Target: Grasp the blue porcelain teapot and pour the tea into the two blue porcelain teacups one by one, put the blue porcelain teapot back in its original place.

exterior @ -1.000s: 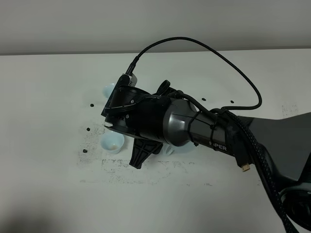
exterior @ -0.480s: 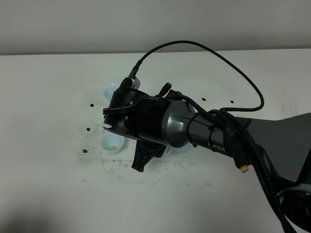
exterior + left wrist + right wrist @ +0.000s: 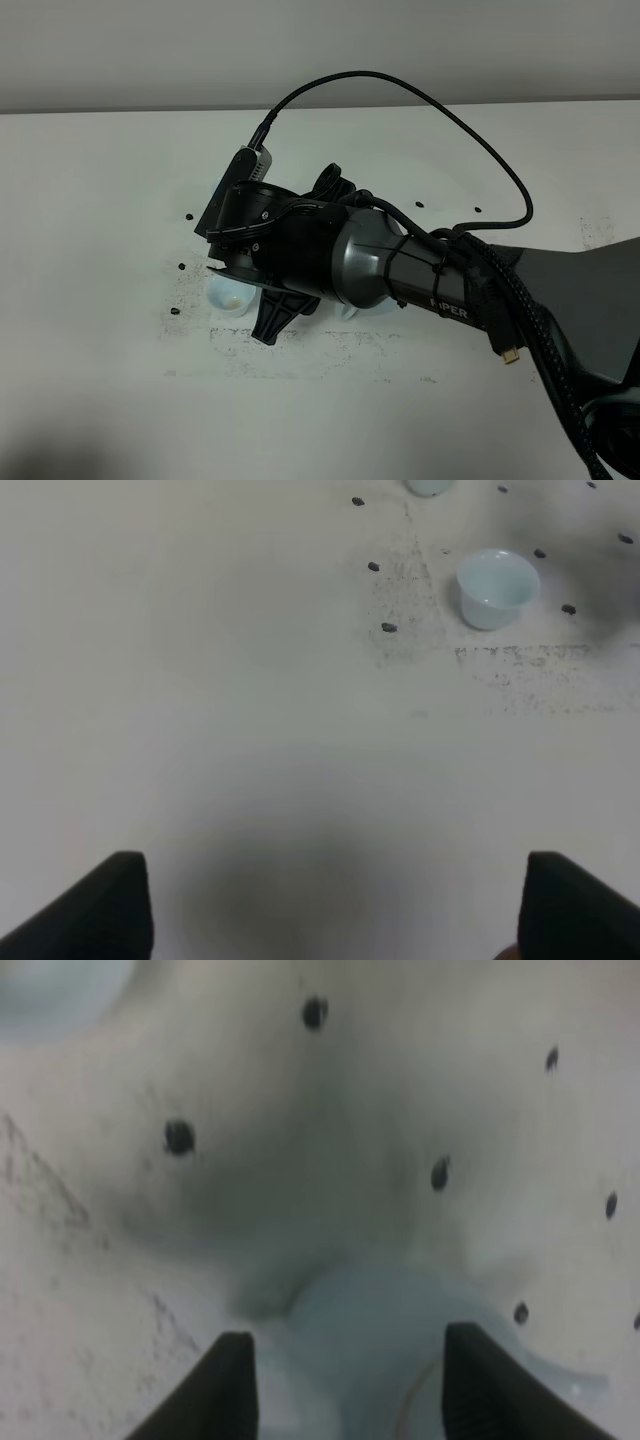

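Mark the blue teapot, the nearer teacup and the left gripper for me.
blue teapot [image 3: 372, 1350]: right wrist view, on its blurred pale-blue body.
nearer teacup [image 3: 497, 598]: left wrist view, on the outer wall below the rim.
left gripper [image 3: 340, 890]: left wrist view, midway between its fingertips.

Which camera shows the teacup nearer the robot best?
Left wrist: the teacup stands whole and unobstructed on the table. Exterior high shows only part of it beneath the right arm; right wrist is too blurred to tell.

Black-and-grey arm [image 3: 372, 266], looping black cable [image 3: 350, 74]
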Motion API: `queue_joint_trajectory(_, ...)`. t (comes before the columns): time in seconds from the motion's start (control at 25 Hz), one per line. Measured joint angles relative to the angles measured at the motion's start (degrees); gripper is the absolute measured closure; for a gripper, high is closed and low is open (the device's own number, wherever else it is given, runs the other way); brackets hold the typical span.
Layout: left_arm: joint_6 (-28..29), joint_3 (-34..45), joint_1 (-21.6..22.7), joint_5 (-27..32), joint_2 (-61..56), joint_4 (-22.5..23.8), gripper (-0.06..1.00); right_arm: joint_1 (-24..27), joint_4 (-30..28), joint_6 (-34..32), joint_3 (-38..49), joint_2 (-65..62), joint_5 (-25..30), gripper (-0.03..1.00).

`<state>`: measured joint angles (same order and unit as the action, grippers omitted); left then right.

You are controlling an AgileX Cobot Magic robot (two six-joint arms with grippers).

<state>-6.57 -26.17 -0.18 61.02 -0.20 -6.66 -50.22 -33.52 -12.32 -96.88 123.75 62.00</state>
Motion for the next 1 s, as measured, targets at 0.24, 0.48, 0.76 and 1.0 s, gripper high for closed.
queue_joint_trajectory(0.24, 0.0, 0.0, 0.0, 0.0, 0.0, 0.0, 0.19, 0.9, -0.3, -0.2, 0.0, 1.3, -1.1, 0.52)
queue_joint_trajectory(0.48, 0.0, 0.0, 0.0, 0.0, 0.0, 0.0, 0.19, 1.6, -0.9, -0.3, 0.1, 1.9, 0.1, 0.52)
queue_joint_trajectory(0.76, 0.0, 0.0, 0.0, 0.0, 0.0, 0.0, 0.19, 2.2, -1.0, -0.3, 0.1, 2.0, 2.9, 0.52)
queue_joint_trajectory(1.0, 0.0, 0.0, 0.0, 0.0, 0.0, 0.0, 0.19, 2.2, -0.1, -0.2, 0.1, 2.0, 3.3, 0.52)
